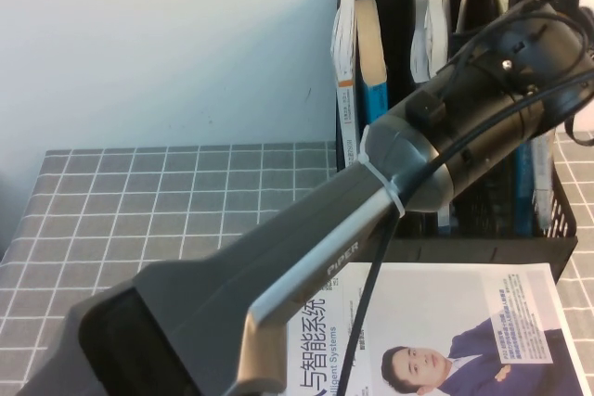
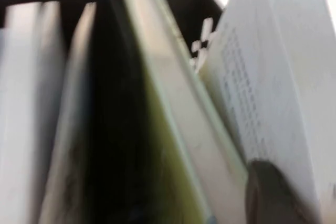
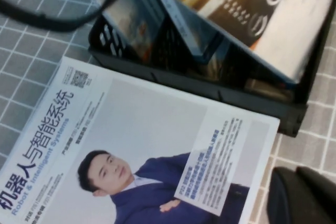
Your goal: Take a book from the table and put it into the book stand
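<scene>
At one o'clock, left gripper (image 1: 520,34) reaches into the book stand (image 1: 464,238), grip unreadable; book (image 2: 273,87) apparently nearly slotted. Right gripper partly seen.

It looked like a robotics lab or office test bench. A plain white wall (image 1: 167,44) filled the upper left of the high view; below it lay a grid-patterned grey tablecloth (image 1: 139,201). A PIPER-branded arm (image 1: 306,266) crossed the centre, toward a black file holder (image 1: 548,229) of books at upper right.
</scene>
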